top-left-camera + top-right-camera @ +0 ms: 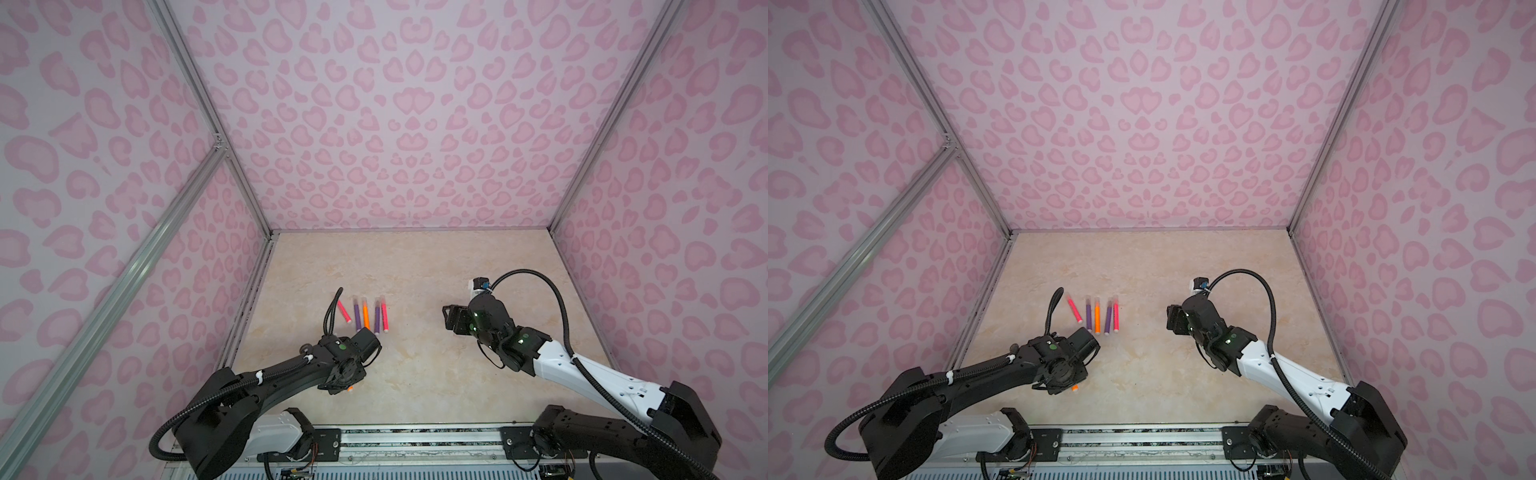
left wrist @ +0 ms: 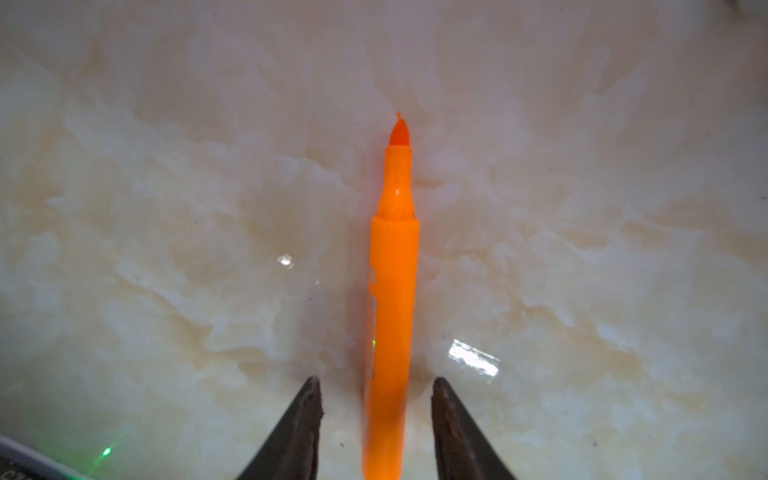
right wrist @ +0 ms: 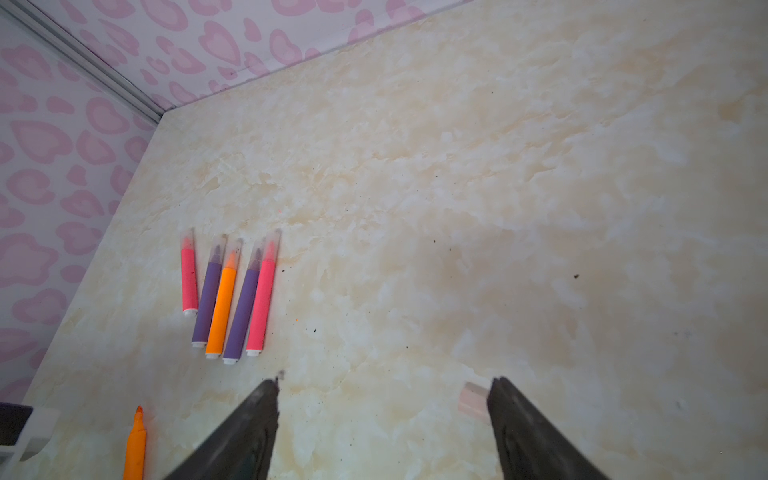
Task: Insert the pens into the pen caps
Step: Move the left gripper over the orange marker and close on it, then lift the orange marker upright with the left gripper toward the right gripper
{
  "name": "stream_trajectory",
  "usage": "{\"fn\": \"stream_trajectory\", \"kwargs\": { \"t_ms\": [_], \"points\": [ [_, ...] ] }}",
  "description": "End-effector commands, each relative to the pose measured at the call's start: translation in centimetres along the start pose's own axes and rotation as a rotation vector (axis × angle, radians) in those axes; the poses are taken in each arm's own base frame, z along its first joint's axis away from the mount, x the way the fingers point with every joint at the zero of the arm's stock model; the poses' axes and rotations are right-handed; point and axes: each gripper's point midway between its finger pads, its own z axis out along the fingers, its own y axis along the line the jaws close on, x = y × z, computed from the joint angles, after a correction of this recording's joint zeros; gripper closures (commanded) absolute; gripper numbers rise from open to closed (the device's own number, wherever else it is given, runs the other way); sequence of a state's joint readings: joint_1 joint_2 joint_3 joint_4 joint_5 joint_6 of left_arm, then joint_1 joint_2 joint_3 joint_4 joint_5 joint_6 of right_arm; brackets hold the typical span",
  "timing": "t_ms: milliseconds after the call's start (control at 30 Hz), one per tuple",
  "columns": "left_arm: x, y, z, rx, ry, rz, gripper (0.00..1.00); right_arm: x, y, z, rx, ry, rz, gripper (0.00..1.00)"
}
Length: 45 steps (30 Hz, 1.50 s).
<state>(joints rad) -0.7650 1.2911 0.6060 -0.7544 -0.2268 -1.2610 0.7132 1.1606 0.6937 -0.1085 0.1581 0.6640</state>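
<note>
As the row stands: five pens (image 3: 232, 295) lie side by side on the bench (image 3: 498, 187), each tip inside a clear cap (image 3: 272, 241); that part looks done.
Left to do: one orange pen (image 2: 390, 311) lies bare-tipped on the bench, apart from the row and nearer the robot. By my reading it has to be gripped, lifted and pushed into the last cap.
Left pincer (image 2: 375, 380): partly open and low over the bench, astride the orange pen's barrel with a gap on each side; it grips nothing yet.
Right pincer (image 3: 386, 380): wide open, raised over the right side of the bench, clamped on nothing.
Loose cap (image 3: 473, 401): a pale tube at the inner side of one right finger; probably the sixth.
Hard to tell: whether that cap lies on the bench or clings to the finger; part of it is behind the finger and it is blurred.
Cut off: the orange pen's rear end runs out of the left wrist view.
Top views: the left pincer is hidden under its wrist and only the orange pen's rear end peeps out; the caps barely show.
</note>
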Motion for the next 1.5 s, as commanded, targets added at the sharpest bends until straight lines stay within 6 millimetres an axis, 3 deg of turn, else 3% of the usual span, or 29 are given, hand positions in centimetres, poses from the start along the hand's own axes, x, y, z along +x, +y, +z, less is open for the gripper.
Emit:
{"fn": "stream_trajectory", "kwargs": {
  "t_ms": [0,433,567,667,767,867,933,1100,1200,1333,1400,1467],
  "points": [
    [0.0,0.8,0.6,-0.046,-0.009,-0.007,0.58,0.1,-0.2,0.0,0.013,0.002,0.004,0.20],
    [-0.3,1.6,1.4,-0.115,-0.034,0.037,0.68,0.2,-0.3,0.1,0.017,0.006,0.002,0.20],
    [-0.4,1.3,1.2,-0.098,-0.038,0.042,0.80,0.2,-0.3,0.2,0.018,0.006,0.002,0.20],
    [-0.4,0.6,1.0,-0.061,-0.036,0.055,0.94,0.2,-0.3,0.2,0.017,0.009,0.004,0.20],
    [-0.8,-1.7,0.1,0.042,-0.042,0.116,0.97,0.3,-0.1,0.2,0.004,0.008,0.006,0.20],
    [-2.5,-5.1,-2.9,0.177,-0.102,0.188,0.97,0.2,0.4,0.0,-0.038,-0.005,0.015,0.19],
    [-4.2,-7.9,-6.3,0.293,-0.169,0.241,0.97,0.1,0.7,-0.4,-0.066,-0.020,0.022,0.19],
    [-7.0,-16.7,-18.2,0.704,-0.339,0.468,0.97,-1.0,1.0,-2.0,-0.134,-0.106,0.061,0.18],
    [-7.2,-20.5,-22.3,0.900,-0.449,0.589,0.96,-1.7,1.2,-3.4,-0.204,-0.178,0.088,0.17],
    [-5.5,-23.8,-22.3,1.061,-0.521,0.719,0.96,-2.7,2.0,-5.7,-0.320,-0.268,0.101,0.18],
    [-4.0,-24.6,-21.1,1.095,-0.584,0.808,0.96,-3.0,2.6,-6.9,-0.388,-0.302,0.105,0.27],
    [-3.3,-24.6,-19.4,1.058,-0.671,0.858,0.96,-3.1,3.4,-7.7,-0.457,-0.320,0.100,0.30]
  ]
}}
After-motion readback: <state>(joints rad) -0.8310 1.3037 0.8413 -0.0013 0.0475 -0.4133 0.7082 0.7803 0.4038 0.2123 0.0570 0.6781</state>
